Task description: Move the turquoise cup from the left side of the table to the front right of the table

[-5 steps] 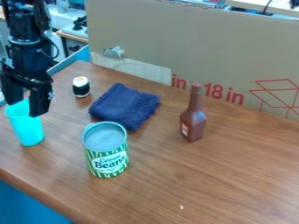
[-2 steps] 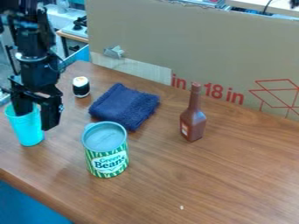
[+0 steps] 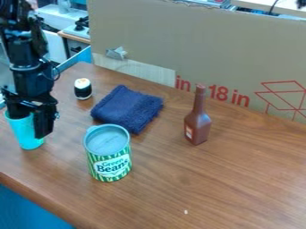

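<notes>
The cup's (image 3: 28,138) rim is partly hidden by the claw (image 3: 30,126); the arm (image 3: 27,60) and table (image 3: 227,179) are cut off by edges.

The tabletop (image 3: 239,179) is showing a smooth wood grain with a soft sheen, while the folded dark-blue towel (image 3: 126,108) is looking like rough, matt, fluffy cloth. The turquoise cup (image 3: 25,132) and the brown bottle (image 3: 197,123) are appearing to be smooth plastic, the bottle catching faint glossy highlights. Behind them, the tall panel (image 3: 197,49) is presenting matt, brown, paper-like cardboard, and the green-beans can (image 3: 108,154) is wearing a smooth printed surface.
</notes>
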Robot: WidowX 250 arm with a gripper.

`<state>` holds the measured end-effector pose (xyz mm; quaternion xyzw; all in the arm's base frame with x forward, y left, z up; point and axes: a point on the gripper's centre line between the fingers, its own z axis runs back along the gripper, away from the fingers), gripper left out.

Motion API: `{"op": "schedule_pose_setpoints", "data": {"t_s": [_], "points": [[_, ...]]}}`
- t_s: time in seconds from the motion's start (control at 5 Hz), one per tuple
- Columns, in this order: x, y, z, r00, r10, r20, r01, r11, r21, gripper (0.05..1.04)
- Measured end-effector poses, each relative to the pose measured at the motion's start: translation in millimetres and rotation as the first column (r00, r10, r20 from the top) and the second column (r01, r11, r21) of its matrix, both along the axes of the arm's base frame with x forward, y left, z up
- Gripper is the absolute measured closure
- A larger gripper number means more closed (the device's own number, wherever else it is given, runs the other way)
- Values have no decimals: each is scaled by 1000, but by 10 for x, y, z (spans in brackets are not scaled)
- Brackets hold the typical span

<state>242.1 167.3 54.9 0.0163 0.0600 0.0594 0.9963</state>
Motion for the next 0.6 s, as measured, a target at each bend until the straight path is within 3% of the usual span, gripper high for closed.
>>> {"op": "schedule_pose_setpoints", "data": {"t_s": [0.2, 0.4, 0.6], "points": [[-16, -13, -19, 1000, 7, -2, -7, 1000, -6, 721], [-6, -49, 51, 1000, -7, 14, 8, 1000, -20, 908], [69, -213, 312, 996, -76, 43, 77, 997, -7, 976]]}}
